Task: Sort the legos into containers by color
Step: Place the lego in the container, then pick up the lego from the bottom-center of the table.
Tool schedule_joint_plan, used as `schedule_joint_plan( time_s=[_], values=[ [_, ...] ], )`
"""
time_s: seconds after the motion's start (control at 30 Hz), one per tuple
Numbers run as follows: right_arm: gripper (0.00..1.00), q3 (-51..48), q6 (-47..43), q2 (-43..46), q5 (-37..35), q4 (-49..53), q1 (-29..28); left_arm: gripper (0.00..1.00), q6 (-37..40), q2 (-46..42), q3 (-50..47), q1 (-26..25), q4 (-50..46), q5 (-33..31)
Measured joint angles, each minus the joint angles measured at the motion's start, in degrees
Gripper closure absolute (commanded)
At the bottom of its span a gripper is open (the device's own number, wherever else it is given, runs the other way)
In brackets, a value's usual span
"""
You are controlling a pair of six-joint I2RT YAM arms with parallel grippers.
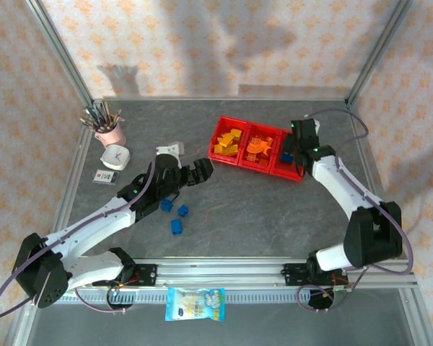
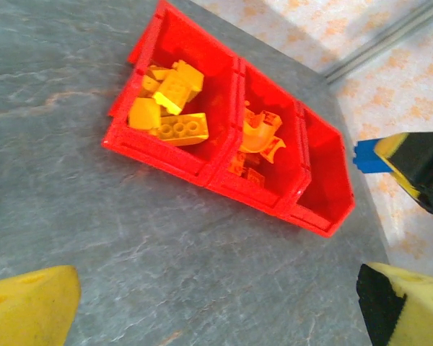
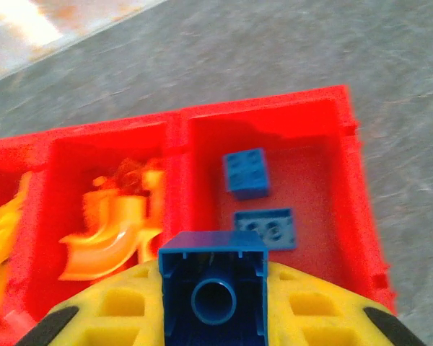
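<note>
Red tray point(image 2: 166, 153): yellow bricks point(image 2: 175, 108) left, orange bricks point(image 2: 258, 133) middle, blue bricks point(image 3: 247, 173) right.

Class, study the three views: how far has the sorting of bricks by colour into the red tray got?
Done: yellow bricks lie in one end compartment of the red tray, orange bricks in the middle, and two blue bricks in the other end. In hand: the right gripper holds a blue brick by that blue compartment. Left: three blue bricks on the table beside the left gripper, which is open and empty.

Red tray point(image 1: 234, 163) (blue bricks point(image 1: 176, 227) loose outside)
</note>
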State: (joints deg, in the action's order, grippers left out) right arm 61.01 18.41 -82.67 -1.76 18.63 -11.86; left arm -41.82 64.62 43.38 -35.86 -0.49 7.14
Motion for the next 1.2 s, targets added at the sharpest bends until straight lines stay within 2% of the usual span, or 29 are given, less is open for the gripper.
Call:
schedule_joint_plan(
  time_s=[0.13,0.23,0.3,0.43,0.63,0.87,1.2],
  values=[
    [0.72,1.8,0.0,-7.1,-0.5,-1.3,3.4,0.01,1.2,1.9,1.0,0.0,1.8,1.9],
    [0.55,3.5,-0.6,-11.5,-0.7,-1.7,5.0,0.01,1.7,2.3,1.6,0.0,2.1,2.1],
    [0.48,5.2,-1.1,-13.5,-0.9,-1.5,5.3,0.01,2.2,2.3,1.9,0.0,2.1,2.1],
    [0.45,9.7,-1.7,-15.6,-0.6,-1.5,5.4,0.01,3.0,2.3,2.2,0.0,2.1,2.0],
    [0.42,9.0,-2.1,-11.8,1.2,-1.9,4.0,0.01,3.0,1.6,2.2,0.0,1.9,1.3],
    [0.39,4.1,-2.8,-4.0,4.2,-1.6,-5.5,0.01,2.9,-4.6,1.1,0.0,-0.1,-1.9],
    [0.32,-3.3,-6.3,2.1,7.0,-3.4,-23.6,0.01,0.9,-16.2,-3.9,0.0,-7.3,-8.7]
  ],
)
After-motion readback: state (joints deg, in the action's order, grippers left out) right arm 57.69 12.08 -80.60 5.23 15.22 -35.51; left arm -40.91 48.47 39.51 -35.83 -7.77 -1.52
